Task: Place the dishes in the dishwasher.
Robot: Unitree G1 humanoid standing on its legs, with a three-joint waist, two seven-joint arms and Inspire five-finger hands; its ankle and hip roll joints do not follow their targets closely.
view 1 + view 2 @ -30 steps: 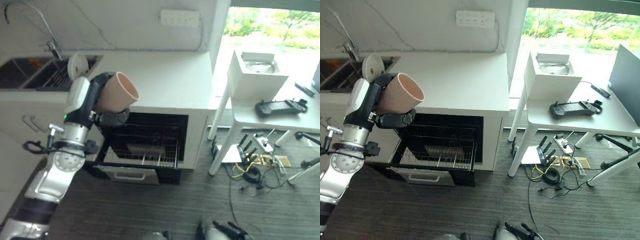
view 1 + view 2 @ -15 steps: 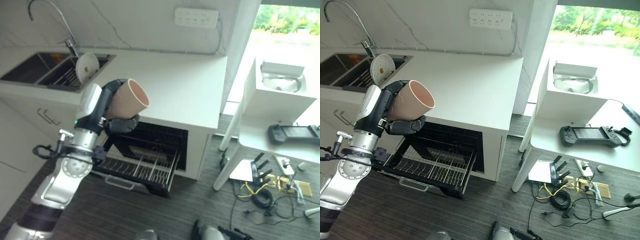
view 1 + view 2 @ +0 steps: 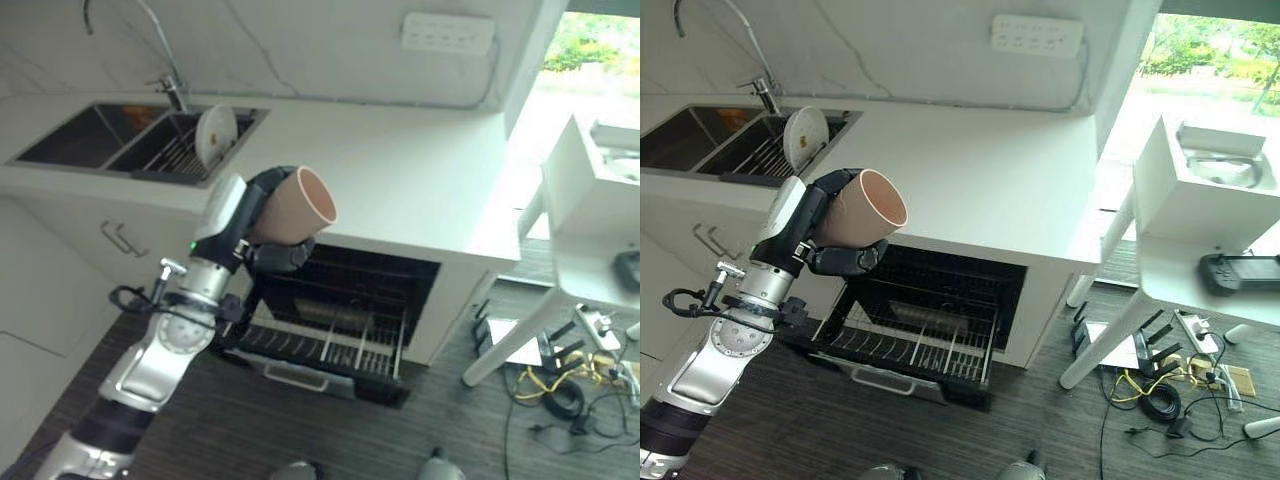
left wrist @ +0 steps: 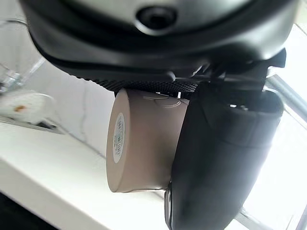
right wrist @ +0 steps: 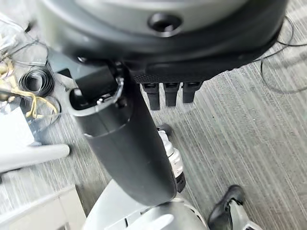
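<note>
Terracotta cup (image 3: pixel 862 208) is held curled in the left hand (image 3: pixel 830 250), carried since a second ago toward 3 o'clock, above the open dishwasher rack (image 3: pixel 915 350); lowering seems next; right hand (image 5: pixel 124 143) hangs relaxed.

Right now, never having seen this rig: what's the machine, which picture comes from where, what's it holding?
It is a humanoid robot with two silver-grey arms ending in dark hands. The two wide pictures come from a stereo camera on its head, looking down at a kitchen. The two close-ups come from cameras on its wrists.

The left hand is curled round a tan cup, tipped on its side, held above the dishwasher rack, which is pulled out of the open dishwasher. The left wrist view shows the same cup from its base.

On the white counter there is a sink with a white plate standing in it.

The right hand hangs idle over the floor, fingers relaxed, holding nothing.
</note>
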